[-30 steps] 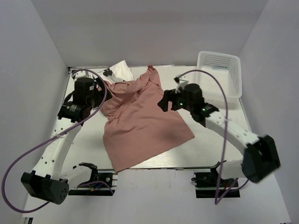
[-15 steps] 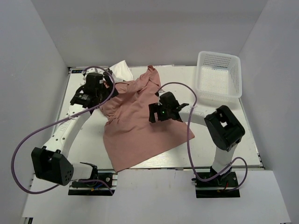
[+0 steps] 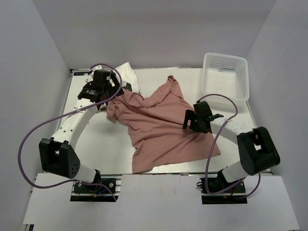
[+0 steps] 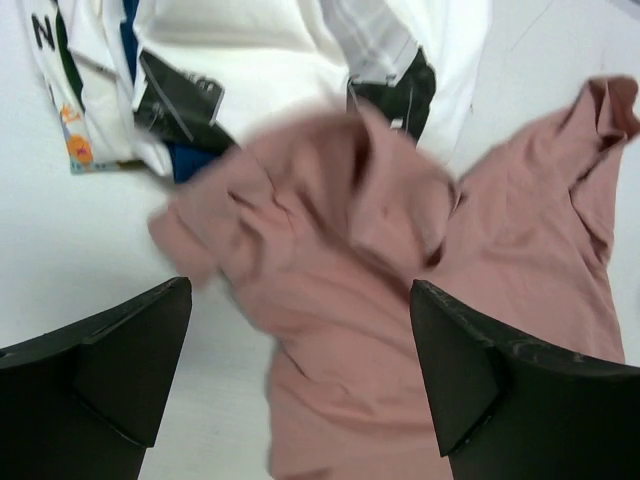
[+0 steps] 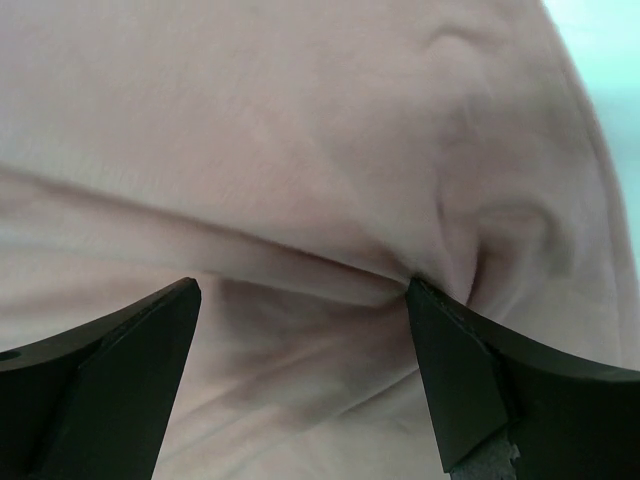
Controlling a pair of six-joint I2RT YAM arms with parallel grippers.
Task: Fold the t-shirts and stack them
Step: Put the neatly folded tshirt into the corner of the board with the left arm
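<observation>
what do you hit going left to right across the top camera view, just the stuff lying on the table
white t-shirt → pink t-shirt → white mesh basket

White t-shirt [image 3: 127,72] half hidden under pink t-shirt [image 3: 163,125]; pink folds blurred at left wrist.

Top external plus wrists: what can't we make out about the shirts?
- White shirt: print cut off by the left wrist view's top edge, lower part under the pink shirt.
- Blue shirt: only a sliver shows, left wrist view.
- Right end effector: right wrist view, too close to tell if it touches cloth.
</observation>
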